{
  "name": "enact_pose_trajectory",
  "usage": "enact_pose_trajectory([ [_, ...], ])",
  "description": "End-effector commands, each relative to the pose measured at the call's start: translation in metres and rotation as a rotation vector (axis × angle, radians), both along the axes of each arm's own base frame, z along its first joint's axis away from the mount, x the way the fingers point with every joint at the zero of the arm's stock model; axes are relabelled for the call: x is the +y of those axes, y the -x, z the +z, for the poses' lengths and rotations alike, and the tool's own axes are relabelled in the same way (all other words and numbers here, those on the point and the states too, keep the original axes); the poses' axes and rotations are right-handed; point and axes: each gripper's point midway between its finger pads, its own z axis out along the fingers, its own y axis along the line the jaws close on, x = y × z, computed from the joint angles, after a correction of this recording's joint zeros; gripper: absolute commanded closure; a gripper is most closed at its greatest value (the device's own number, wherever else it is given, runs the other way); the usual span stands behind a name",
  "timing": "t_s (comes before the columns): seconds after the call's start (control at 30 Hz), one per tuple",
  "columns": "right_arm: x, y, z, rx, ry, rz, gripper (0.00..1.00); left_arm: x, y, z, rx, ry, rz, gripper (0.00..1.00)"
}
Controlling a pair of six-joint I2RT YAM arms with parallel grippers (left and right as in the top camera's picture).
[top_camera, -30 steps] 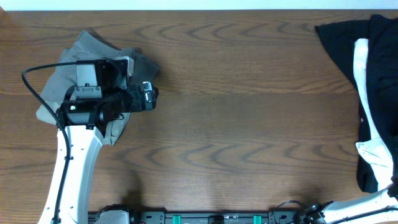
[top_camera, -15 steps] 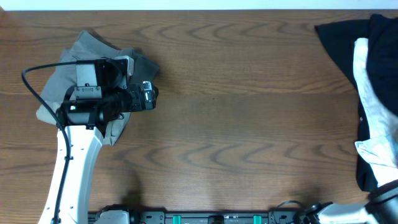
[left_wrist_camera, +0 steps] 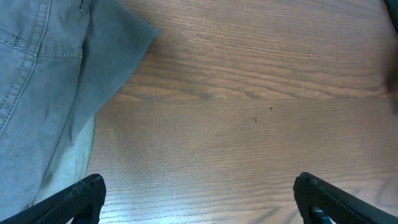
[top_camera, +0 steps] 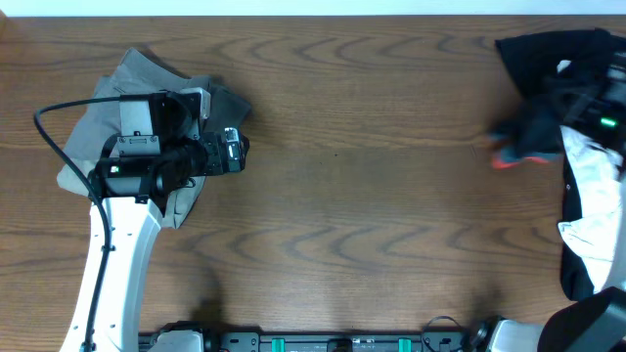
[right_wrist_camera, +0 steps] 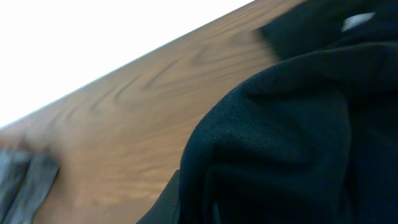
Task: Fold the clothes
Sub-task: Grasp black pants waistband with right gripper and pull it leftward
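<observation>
Wood-grain table (top_camera: 391, 215), white strip along the top edge of the overhead. Left arm (top_camera: 117, 244) comes up from the bottom left, and its black wrist sits over the grey trousers (top_camera: 127, 83) bunched in the upper left. Left fingers (left_wrist_camera: 74, 196) are spread wide, nothing between them, hovering over bare wood just past the trouser edge. The white sticker (top_camera: 137, 144) on that wrist is too small for us to read.

Right arm (top_camera: 587, 98) is a dark blur in the upper right, over the black garment (top_camera: 528, 54), with a green light (top_camera: 606, 122) and a reddish smear (top_camera: 509, 161) at its left. A white garment (top_camera: 587, 196) lies below it on the right edge.

Only the left wrist view shows the trouser seams up close. The right wrist view is filled lower right by black fabric, table behind. Right fingers: we can't tell their state from either view.
</observation>
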Motion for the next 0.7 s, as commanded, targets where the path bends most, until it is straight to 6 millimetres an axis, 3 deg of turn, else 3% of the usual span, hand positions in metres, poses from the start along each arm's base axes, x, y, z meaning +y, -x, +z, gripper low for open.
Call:
enact_pose_trajectory([
  [0.0,0.059,-0.013,-0.006,0.021,0.015,0.119,0.9,0.001,-0.004,0.011,-0.033,-0.008,-0.011,0.02],
  [0.13,0.124,-0.023,-0.025,0.058,0.018,0.249,0.82,0.001,-0.003,0.01,-0.03,-0.007,-0.011,0.02],
  [0.23,0.165,-0.029,-0.046,0.091,0.024,0.327,0.47,0.001,-0.004,0.01,-0.03,-0.007,-0.011,0.02],
  [0.3,0.176,-0.034,-0.062,0.113,0.058,0.336,0.39,0.001,-0.003,0.01,-0.03,-0.007,-0.011,0.02],
  [0.37,0.168,-0.04,-0.074,0.133,0.115,0.29,0.35,0.001,-0.003,0.01,-0.029,-0.007,-0.011,0.02],
  [0.5,0.132,-0.043,-0.081,0.163,0.189,0.191,0.3,0.001,-0.002,0.009,-0.022,-0.007,-0.011,0.02],
  [0.67,0.092,-0.015,-0.107,0.31,0.217,0.18,0.28,0.001,-0.002,0.009,-0.023,-0.007,-0.011,0.02],
])
